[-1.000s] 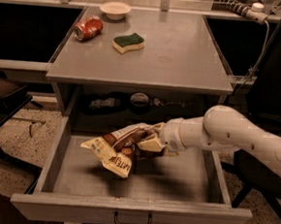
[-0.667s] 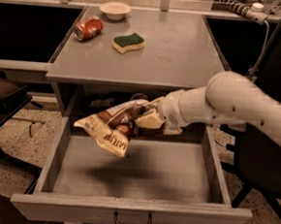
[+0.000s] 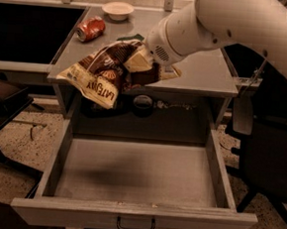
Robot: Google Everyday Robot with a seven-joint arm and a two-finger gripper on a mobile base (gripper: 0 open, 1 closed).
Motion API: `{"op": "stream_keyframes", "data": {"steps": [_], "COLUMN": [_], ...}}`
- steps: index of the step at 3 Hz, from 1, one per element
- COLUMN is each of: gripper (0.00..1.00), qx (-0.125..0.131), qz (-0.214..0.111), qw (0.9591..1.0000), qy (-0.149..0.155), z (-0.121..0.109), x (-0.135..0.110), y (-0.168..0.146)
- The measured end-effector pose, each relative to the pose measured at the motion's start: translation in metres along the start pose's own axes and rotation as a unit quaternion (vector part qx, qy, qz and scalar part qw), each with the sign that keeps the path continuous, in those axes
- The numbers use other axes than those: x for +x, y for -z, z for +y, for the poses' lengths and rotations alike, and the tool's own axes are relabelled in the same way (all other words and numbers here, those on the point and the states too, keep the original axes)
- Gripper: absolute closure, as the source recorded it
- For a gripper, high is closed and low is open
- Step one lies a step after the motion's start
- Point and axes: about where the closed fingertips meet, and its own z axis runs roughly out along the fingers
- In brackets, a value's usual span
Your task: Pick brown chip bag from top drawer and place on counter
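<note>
Your gripper (image 3: 149, 69) sits at the table's front edge, left of centre, above the open top drawer (image 3: 135, 216). The fingers (image 3: 137, 61) are clamped tight on one end of the brown chip bag (image 3: 99, 73). The rest of the bag droops down and left from the grip, cream end lowest.

- **Done:** the bag is out of the drawer and held up at about table height. The drawer is pulled fully out with a few dark items at the back of it.
- **Left:** the bag isn't on the table (image 3: 202, 66) yet, so you need to carry it over the top, lower it and release.
- **Where to put it:** the crushed red can (image 3: 90, 29) and white bowl (image 3: 118, 10) sit at the back left. A sliver of green sponge (image 3: 132, 36) peeks out behind the bag. The right half looks like the easier landing spot.
</note>
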Motion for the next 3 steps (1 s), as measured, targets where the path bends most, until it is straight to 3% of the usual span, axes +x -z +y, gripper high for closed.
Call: {"op": "stream_keyframes", "data": {"steps": [1, 2, 3], "gripper": [1.0, 1.0, 1.0], "qx": [0.0, 0.031, 0.085], "qz": [0.0, 0.02, 0.073], "qw": [1.0, 0.9993, 0.9933], "qy": [0.0, 0.002, -0.026], "z": [0.0, -0.034, -0.107], "x": [0.0, 0.0, -0.002], "y": [0.0, -0.005, -0.024]}}
